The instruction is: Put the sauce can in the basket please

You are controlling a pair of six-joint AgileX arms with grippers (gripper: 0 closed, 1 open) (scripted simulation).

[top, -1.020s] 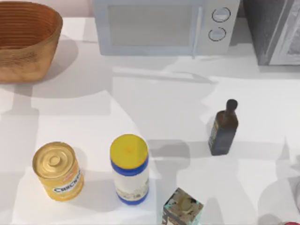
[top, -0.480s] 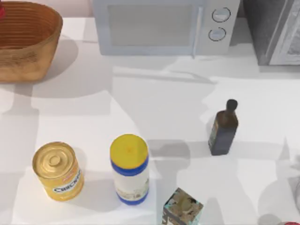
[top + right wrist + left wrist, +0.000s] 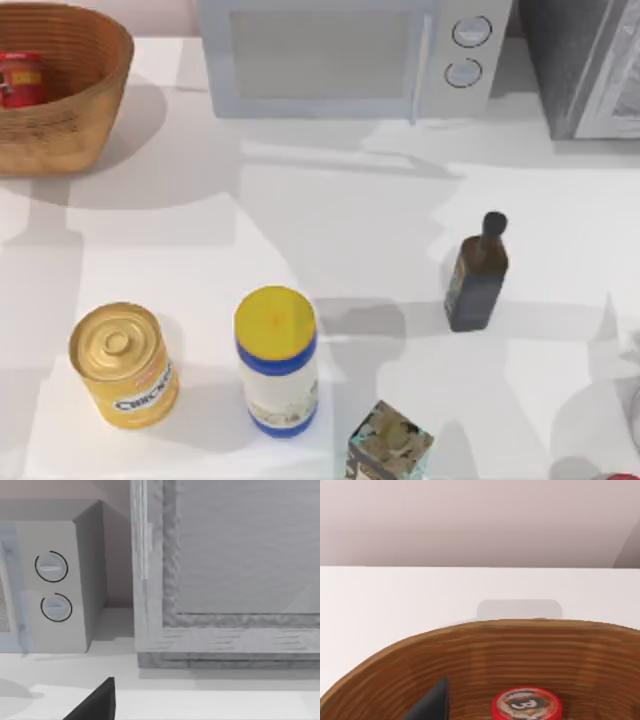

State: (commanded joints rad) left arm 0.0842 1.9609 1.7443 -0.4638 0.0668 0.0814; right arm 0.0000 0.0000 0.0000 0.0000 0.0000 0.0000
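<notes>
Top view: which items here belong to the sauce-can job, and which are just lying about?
Job: sauce can, now inside the basket.

Lying about: Chicken can, yellow-lidded bottle, dark bottle, patterned box, microwave.

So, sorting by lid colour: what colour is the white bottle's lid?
Yellow; the white bottle's lid shows best in the top view.

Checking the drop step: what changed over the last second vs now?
The sauce can has appeared inside the basket at the table's far left; a second ago the basket looked empty. In the left wrist view the can sits against the basket wall. Chicken can, white bottle, dark bottle and microwave stayed put.
</notes>
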